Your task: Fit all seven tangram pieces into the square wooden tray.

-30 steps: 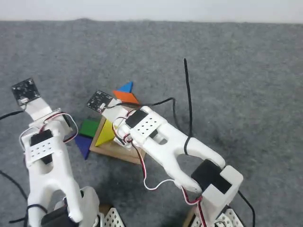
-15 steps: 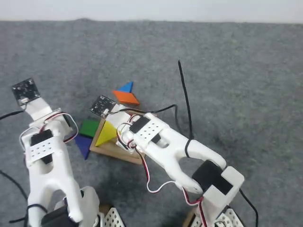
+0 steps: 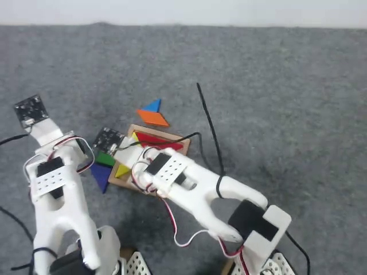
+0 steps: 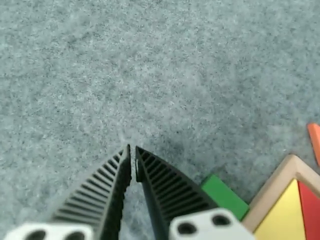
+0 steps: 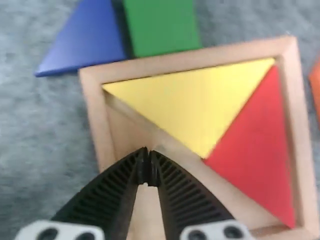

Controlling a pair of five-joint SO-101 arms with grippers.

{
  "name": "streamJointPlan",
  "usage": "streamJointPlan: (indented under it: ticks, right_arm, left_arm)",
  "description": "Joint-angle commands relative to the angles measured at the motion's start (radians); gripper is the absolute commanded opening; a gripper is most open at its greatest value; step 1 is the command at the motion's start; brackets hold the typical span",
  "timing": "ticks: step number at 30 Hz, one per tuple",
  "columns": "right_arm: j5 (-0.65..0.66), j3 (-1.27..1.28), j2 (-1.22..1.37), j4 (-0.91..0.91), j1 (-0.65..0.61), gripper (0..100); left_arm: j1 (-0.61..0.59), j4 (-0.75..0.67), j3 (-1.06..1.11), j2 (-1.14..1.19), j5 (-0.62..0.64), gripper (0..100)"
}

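Your right fingers [image 5: 120, 187] were clenched and empty over the bare half of the tray [image 5: 95, 125]. The yellow triangle [image 5: 200, 105] and red triangle [image 5: 255, 150] sat inside. The green square [image 4: 225, 196] lay outside the tray wall, just beside your clenched, empty left fingers [image 4: 107, 182], so the left arm was likely the nearer.

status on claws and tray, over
Left claw shut, empty, over carpet. Right claw shut, empty, above tray. Yellow triangle, red triangle in; green piece, blue triangle outside.

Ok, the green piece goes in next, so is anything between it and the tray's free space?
Yes. The tray rim and the yellow triangle lie between the green piece and the bare part of the tray, and the right claw hangs shut over it.
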Motion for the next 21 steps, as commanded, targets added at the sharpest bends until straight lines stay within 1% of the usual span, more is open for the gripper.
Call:
streamJointPlan:
  ticks: [1,5,9,12,15,17,21]
  right_arm:
    - [0.011,-0.014,-0.068,-0.024,-0.036,0.7]
    - [0.011,-0.014,-0.077,-0.047,-0.019,0.7]
    - [0.011,-0.005,-0.151,-0.035,0.051,0.7]
    - [0.011,0.021,-0.260,0.038,0.108,0.7]
    - [0.011,0.074,-0.315,0.113,0.125,0.7]
    - [0.011,0.124,-0.295,0.081,0.113,0.7]
    - [0.009,0.157,-0.174,-0.064,0.102,0.7]
  left_arm:
    - [-0.003,0.008,-0.045,-0.005,0.005,1]
    - [-0.003,0.008,-0.045,-0.005,0.006,1]
    - [-0.003,0.008,-0.045,-0.005,0.006,1]
    - [-0.003,0.008,-0.044,-0.005,0.005,1]
    - [-0.003,0.008,-0.044,-0.005,0.005,1]
    - [-0.003,0.008,-0.044,-0.005,0.005,1]
    - [-0.003,0.008,-0.044,-0.005,0.005,1]
